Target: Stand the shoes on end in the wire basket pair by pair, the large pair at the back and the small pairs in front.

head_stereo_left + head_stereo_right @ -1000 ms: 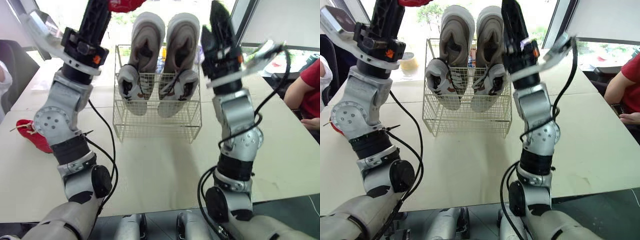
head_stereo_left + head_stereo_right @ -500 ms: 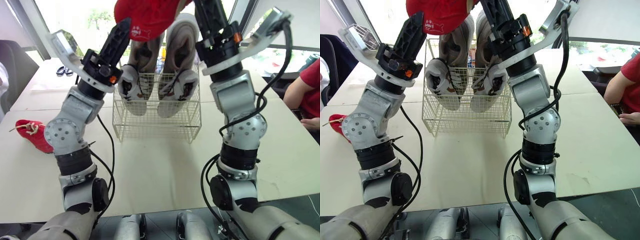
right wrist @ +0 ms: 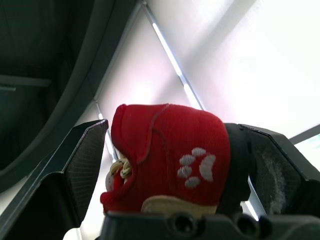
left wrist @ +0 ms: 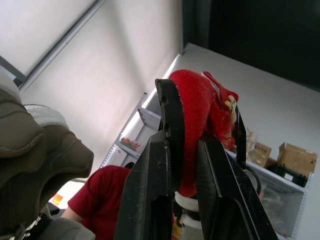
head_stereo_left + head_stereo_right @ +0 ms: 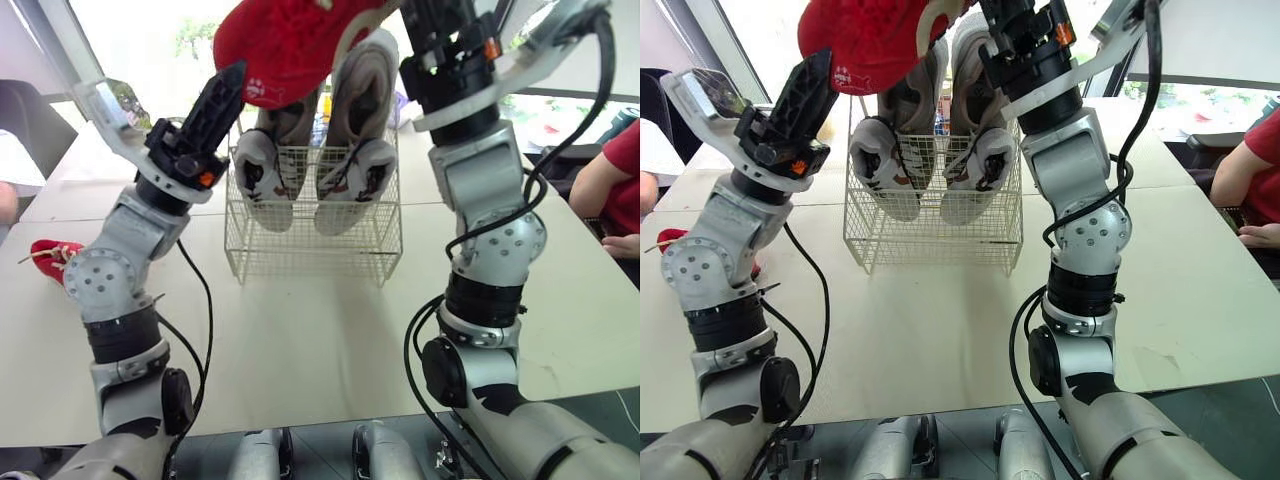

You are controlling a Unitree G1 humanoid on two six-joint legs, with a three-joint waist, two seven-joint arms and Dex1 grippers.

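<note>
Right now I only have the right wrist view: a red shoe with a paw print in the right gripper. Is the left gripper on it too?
Observer: Yes. The left gripper is shut on the same red shoe that the right gripper holds, up above the wire basket.
Operator: What's already in the basket?
Observer: The large grey pair stands on end at the back, and the small white pair stands on end in front of it.
Operator: And the red shoe's mate?
Observer: The second red shoe lies on the table, on the robot's left and apart from the basket.
</note>
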